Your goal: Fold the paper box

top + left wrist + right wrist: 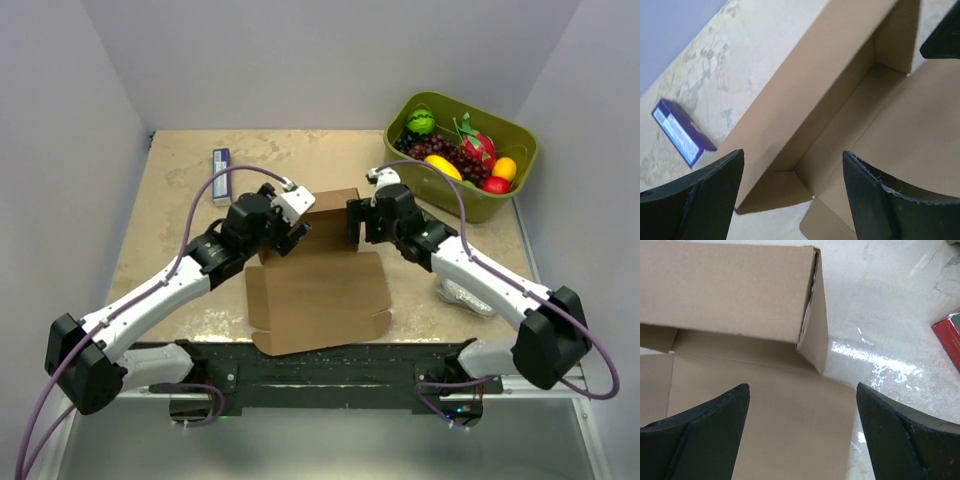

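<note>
The paper box [318, 295] is a brown cardboard sheet lying flat at the table's middle. Its far part [330, 213] is folded up into a raised wall with side flaps. My left gripper [292, 236] is open at the wall's left end. In the left wrist view [792, 154] the wall and its inner corner [805, 90] show between the fingers, untouched. My right gripper [356, 224] is open at the wall's right end. In the right wrist view [802, 387] it hovers over the flat panel, below the wall's corner [730, 290]. Neither gripper holds anything.
An olive-green bin [480, 208] of toy fruit stands at the back right. A blue packet [221, 162] lies at the back left and shows in the left wrist view [680, 132]. A clear plastic wrapper [468, 296] lies under my right arm. A red edge [949, 337] shows at right.
</note>
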{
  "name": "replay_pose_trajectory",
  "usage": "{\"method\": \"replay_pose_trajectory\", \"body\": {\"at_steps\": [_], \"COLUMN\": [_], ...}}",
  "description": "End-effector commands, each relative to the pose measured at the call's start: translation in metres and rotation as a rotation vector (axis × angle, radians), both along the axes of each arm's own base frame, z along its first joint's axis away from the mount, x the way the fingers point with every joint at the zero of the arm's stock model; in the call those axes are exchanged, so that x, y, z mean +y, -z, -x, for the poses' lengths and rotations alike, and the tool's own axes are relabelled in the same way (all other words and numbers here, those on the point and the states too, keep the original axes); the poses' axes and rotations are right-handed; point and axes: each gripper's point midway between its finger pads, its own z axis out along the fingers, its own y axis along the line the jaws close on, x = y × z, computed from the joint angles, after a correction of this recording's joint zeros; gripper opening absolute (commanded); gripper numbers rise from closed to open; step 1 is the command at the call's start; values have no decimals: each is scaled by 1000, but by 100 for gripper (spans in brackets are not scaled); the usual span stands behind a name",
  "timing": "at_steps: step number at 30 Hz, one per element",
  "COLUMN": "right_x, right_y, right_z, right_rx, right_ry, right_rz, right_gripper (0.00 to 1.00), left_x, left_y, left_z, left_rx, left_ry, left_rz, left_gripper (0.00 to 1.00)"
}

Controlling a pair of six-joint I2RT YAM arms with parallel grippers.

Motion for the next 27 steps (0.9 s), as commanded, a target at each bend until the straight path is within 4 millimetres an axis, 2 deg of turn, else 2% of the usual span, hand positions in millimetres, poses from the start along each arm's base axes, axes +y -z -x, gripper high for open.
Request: {"method": "replay_pose_trajectory", "body": {"at_steps": [1, 7, 13, 18, 19, 21, 22, 23, 27], "right_x": [-14, -31, -45, -56, -58, -61, -63, -65, -68], "right_y": [-6, -34, -63, -81, -85, -89, -91, -94, -102], "right_z": [19, 24, 27, 31, 33, 36, 37, 39, 43], "right_rx": [-6, -68, -132, -172, -185, -188, -191, -197, -200], "right_ry": [-12, 28, 53, 78, 84, 90, 95, 97, 99], "right_rz": [0, -56, -105, -134, -139, -140, -141, -143, -145], "right_gripper": [93, 96, 97, 97, 97, 97, 97, 97, 97], "left_x": [-27, -37, -49, -53, -47, -45, -41, -41, -36], "left_y": [-26, -26, 1, 9, 16, 13, 19, 17, 19], "left_z": [-3, -16, -25, -42, -49, -59, -63, -67, -80], "left_rx": [-167, -268, -235, -256, -248, -261, -255, -261, -269], "left_ry": [148, 139, 174, 124, 72, 21, -17, -33, -106], "left_rz": [-68, -154, -239, -265, -302, -309, -331, -327, -327], "left_gripper": [84, 86, 87, 85, 83, 72, 67, 58, 45]}}
